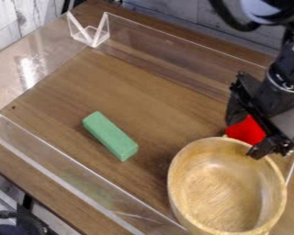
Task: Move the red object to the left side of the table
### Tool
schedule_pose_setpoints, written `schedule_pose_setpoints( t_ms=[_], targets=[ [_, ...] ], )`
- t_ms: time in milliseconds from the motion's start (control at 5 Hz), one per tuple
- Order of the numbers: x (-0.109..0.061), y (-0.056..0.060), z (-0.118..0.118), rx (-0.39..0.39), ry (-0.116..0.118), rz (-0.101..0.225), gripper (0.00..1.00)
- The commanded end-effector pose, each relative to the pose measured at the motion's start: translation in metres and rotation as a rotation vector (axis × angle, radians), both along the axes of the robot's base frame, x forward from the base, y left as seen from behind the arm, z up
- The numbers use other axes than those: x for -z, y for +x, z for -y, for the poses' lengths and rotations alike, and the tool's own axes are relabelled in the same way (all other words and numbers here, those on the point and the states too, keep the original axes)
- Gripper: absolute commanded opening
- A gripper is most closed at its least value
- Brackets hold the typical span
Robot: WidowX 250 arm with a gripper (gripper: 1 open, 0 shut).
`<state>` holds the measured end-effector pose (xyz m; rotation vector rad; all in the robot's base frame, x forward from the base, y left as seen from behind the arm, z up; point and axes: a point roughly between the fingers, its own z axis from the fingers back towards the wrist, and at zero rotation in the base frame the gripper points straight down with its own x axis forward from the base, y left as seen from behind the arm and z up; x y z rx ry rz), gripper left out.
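The red object [244, 129] is seen at the desk's [150, 92] right side, just beyond the wooden bowl [228, 188], between the spread-apart jaws of the gripper [257, 132]; contact cannot be told

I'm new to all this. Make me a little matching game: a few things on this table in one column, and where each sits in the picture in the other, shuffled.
Things:
1. green block
2. wooden bowl
3. red object
4. end effector

Places:
A. bottom right corner
B. left of centre, lying flat
C. right side, open around the red object
D. just above the bowl's rim

Pairs: 1-B, 2-A, 3-D, 4-C
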<state>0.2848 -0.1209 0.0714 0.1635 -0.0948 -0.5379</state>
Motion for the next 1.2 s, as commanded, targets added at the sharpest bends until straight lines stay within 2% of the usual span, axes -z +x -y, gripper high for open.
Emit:
schedule_pose_setpoints(
  t_ms=[0,200,400,600,800,1000],
  targets=[
    [-0.020,0.011,-0.009,0.004,-0.034,0.077,1.00],
    [-0.015,0.012,-0.023,0.013,-0.043,0.090,1.00],
    [-0.013,0.019,-0.032,0.042,-0.043,0.115,1.00],
    [-0.008,0.021,-0.034,0.055,-0.034,0.134,1.00],
    [-0.016,0.021,-0.019,0.011,-0.021,0.144,1.00],
    [-0.007,0.018,-0.008,0.003,-0.030,0.137,1.00]
  ],
)
